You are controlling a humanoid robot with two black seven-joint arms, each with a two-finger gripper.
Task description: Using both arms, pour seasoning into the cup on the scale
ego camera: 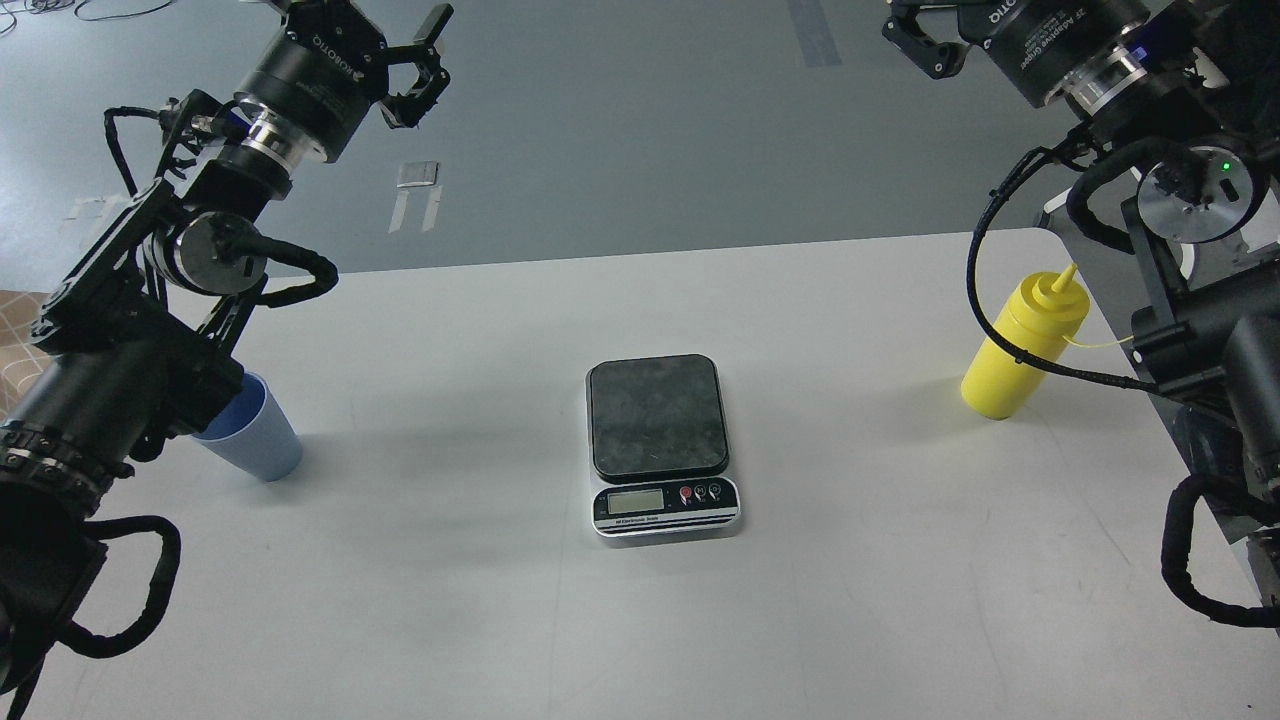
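The dark-platformed scale (655, 415) sits in the middle of the white table (850, 560), its platform bare. A light blue cup (252, 438) stands at the left, partly hidden behind my left forearm. The yellow seasoning bottle (1018, 352) stands upright at the right, with a cable loop of my right arm crossing in front of it. My left gripper (372, 22) is raised high at the top left, open and empty, far above the cup. High at the top right, my right gripper (958, 22) is cut by the frame's edge; its visible finger (920, 45) is splayed wide, holding nothing.
The table's far edge runs behind the scale, with grey floor beyond it. A metal stand (1075, 235) rises at the table's right edge behind the bottle. Both forearms hang over the table's left and right sides.
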